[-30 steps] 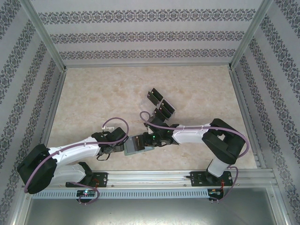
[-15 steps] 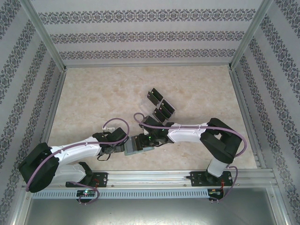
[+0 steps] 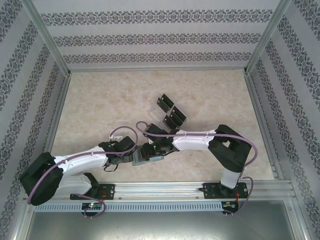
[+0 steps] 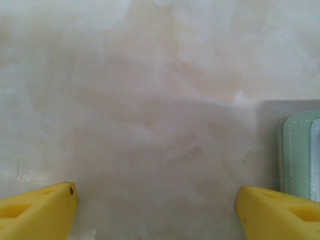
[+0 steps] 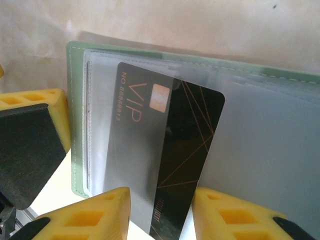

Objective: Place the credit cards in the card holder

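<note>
The right arm has swung in toward the card holder (image 3: pixel 141 160) over the past second, its wrist now sitting over the holder's far edge where it earlier hung just to the right; the left arm has not shifted. The grey-green holder lies open on the marble-patterned table (image 3: pixel 100 110), near the front rail and between the two grippers.

Seen from the right wrist, the holder (image 5: pixel 75 100) shows its stitched green border and clear plastic sleeves. A black VIP card (image 5: pixel 170 150) with a gold chip and thin gold lines lies tilted across the holder, its far left part under a clear sleeve (image 5: pixel 140 100) and its near end sticking out. The right gripper (image 5: pixel 162 215) has its yellow fingers (image 5: pixel 107 212) drawn partway together on that near end, the card filling the gap between them.

The left gripper (image 3: pixel 128 158) rests just left of the holder, low over the table. In its wrist view the left gripper (image 4: pixel 155 215) stands wide apart with nothing between its tips but bare table, the holder's (image 4: pixel 295 150) stitched edge just beyond the right-hand tip.

The loose credit cards (image 3: pixel 175 117) lie in a cluster on the table beyond the holder, apart from it.
</note>
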Robot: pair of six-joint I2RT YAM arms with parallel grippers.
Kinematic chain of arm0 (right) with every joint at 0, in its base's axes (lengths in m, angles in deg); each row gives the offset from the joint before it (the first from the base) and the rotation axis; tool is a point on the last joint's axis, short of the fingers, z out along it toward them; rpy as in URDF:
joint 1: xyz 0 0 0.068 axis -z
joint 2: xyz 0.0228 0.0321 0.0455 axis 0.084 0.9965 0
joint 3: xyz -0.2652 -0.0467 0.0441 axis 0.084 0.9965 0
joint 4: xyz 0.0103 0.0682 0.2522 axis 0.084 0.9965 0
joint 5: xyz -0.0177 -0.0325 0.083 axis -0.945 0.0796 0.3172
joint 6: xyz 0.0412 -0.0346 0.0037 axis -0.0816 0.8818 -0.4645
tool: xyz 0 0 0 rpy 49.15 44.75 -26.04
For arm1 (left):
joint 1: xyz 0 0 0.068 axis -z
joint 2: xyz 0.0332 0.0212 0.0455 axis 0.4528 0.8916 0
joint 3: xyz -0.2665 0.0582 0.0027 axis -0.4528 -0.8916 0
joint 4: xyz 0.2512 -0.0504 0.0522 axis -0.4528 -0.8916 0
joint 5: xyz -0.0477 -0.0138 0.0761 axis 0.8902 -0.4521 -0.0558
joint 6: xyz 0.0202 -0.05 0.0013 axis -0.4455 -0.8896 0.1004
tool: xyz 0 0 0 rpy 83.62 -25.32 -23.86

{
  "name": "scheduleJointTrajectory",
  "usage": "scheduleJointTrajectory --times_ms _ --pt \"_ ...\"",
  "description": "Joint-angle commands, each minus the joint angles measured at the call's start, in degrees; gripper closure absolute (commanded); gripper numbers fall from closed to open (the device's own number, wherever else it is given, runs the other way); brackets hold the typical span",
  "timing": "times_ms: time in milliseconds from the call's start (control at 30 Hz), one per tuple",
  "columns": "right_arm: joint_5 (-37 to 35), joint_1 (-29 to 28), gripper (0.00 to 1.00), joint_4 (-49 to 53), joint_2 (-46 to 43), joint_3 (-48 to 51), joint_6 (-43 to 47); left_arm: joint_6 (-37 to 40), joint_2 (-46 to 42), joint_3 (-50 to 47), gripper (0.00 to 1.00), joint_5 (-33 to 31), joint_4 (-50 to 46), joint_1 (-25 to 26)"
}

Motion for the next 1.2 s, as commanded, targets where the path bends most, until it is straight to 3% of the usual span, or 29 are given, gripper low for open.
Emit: scheduleJointTrajectory --times_ms 0,467,867,1167 --pt "-1.0 -0.9 0.62 1.2 1.3 -1.8 1.2 0.4 0.8 -1.4 0.15 1.0 1.8 -0.7" --pt "0.0 -1.8 0.62 0.6 2.7 -3.9 1.6 0.3 0.9 -1.7 0.15 1.2 2.1 -0.6" --pt "-5.5 -0.9 0.61 4.9 1.1 -4.9 2.9 0.1 0.9 -1.5 0.15 1.4 1.9 -0.6" --pt "-4.9 -0.8 0.61 4.7 2.3 -5.8 3.0 0.1 0.9 -1.8 0.15 1.4 2.2 -0.6"
